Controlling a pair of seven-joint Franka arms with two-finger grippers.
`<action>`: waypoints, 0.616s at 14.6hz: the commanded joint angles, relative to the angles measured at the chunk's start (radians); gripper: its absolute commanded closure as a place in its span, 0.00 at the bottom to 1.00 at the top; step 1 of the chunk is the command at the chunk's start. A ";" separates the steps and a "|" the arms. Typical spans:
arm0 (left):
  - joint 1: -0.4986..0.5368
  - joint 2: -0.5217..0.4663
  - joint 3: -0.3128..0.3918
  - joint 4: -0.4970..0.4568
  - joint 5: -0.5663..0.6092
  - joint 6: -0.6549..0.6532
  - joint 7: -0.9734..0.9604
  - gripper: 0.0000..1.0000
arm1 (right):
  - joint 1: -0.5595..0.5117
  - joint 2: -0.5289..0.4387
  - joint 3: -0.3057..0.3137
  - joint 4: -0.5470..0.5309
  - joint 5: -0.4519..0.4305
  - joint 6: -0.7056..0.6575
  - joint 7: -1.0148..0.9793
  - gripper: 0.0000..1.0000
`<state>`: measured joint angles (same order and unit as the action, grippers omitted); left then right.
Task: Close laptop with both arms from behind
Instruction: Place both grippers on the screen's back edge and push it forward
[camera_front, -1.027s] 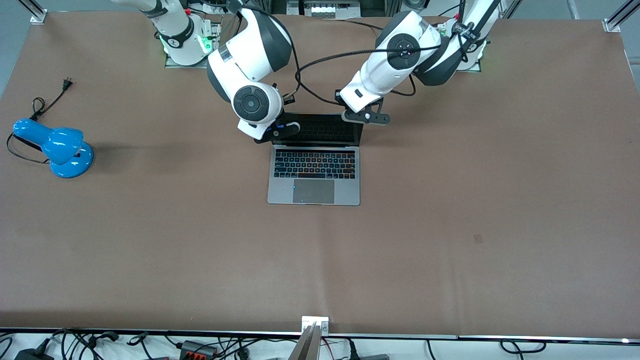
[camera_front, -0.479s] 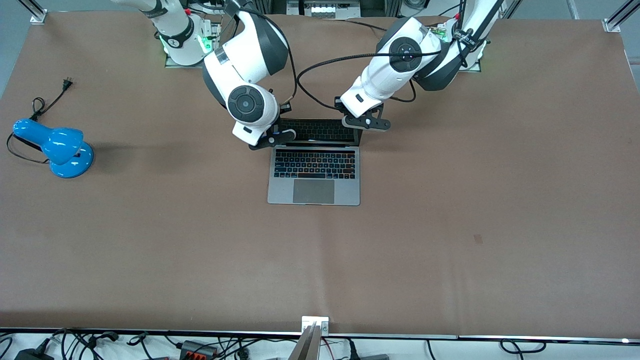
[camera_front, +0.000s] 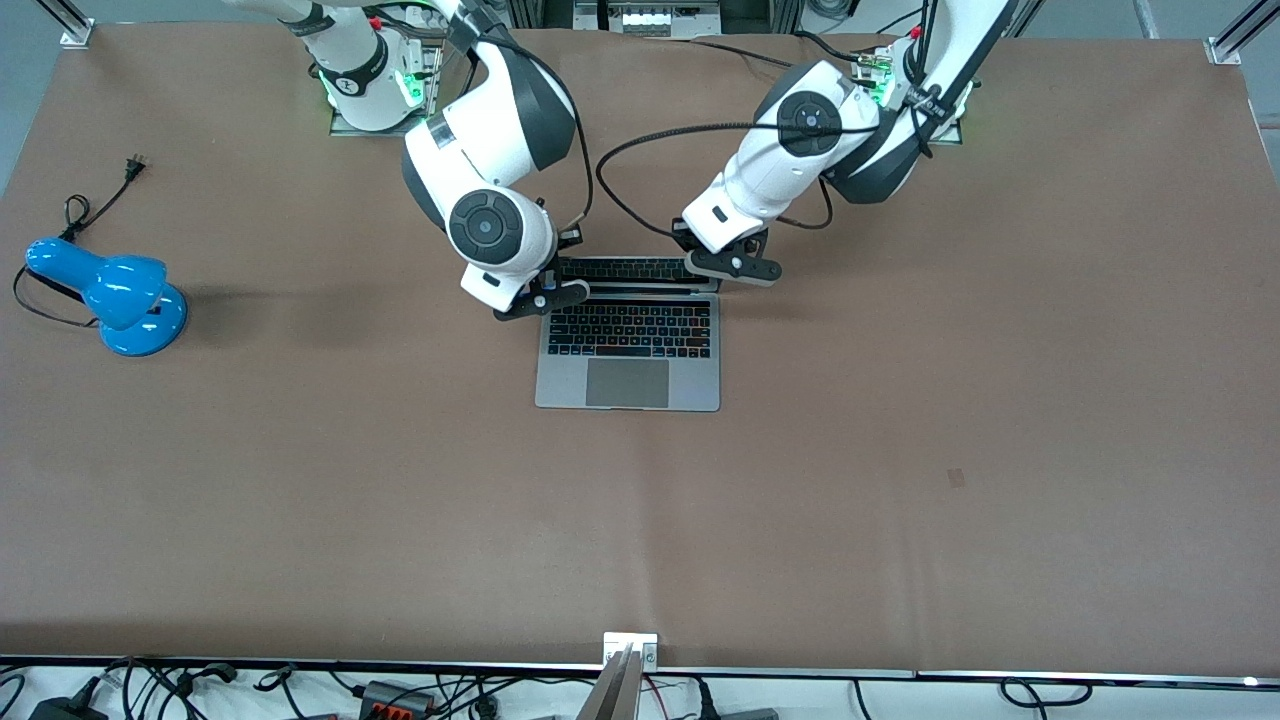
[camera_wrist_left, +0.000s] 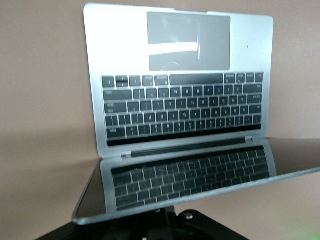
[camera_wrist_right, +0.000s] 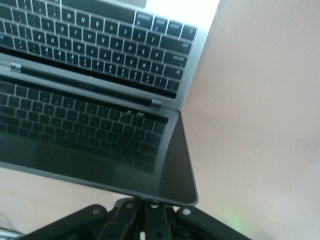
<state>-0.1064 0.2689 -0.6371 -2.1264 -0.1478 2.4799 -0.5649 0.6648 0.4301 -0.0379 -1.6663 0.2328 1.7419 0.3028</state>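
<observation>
Front view shows the left hand (camera_front: 733, 264) pressed against the back of the lid at its corner toward the left arm's end of the desk, fingers drawn together and holding nothing; the right hand (camera_front: 541, 296) is at the matching corner toward the right arm's end, likewise pinched shut and empty. Both wrist views look down over the lid's top edge, with each hand's black body just under that edge and the dark screen mirroring the keys. The laptop (camera_front: 628, 350) sits in the middle of the desk (camera_front: 900, 450), nearer the edge where the arm bases stand than the front edge, its lid about upright behind the keyboard and still wide open. To finish the push well, I judge both hands should advance evenly so the lid does not twist on its hinge, and slow near the end so it settles instead of slamming and the base does not slide. No container is in sight; a blue lamp (camera_front: 108, 290) stands near the desk's edge at the right arm's end.
</observation>
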 joint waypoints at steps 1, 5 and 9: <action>0.025 0.044 -0.001 0.051 0.056 0.011 0.013 0.99 | -0.014 0.061 0.006 0.046 -0.024 0.024 0.006 1.00; 0.040 0.098 0.001 0.109 0.118 0.011 0.013 0.99 | -0.039 0.093 0.006 0.083 -0.027 0.024 -0.002 1.00; 0.047 0.167 0.022 0.180 0.177 0.011 0.013 0.99 | -0.047 0.142 0.006 0.138 -0.032 0.024 -0.004 1.00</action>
<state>-0.0659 0.3729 -0.6246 -2.0116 -0.0165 2.4885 -0.5635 0.6279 0.5337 -0.0415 -1.5874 0.2127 1.7745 0.3012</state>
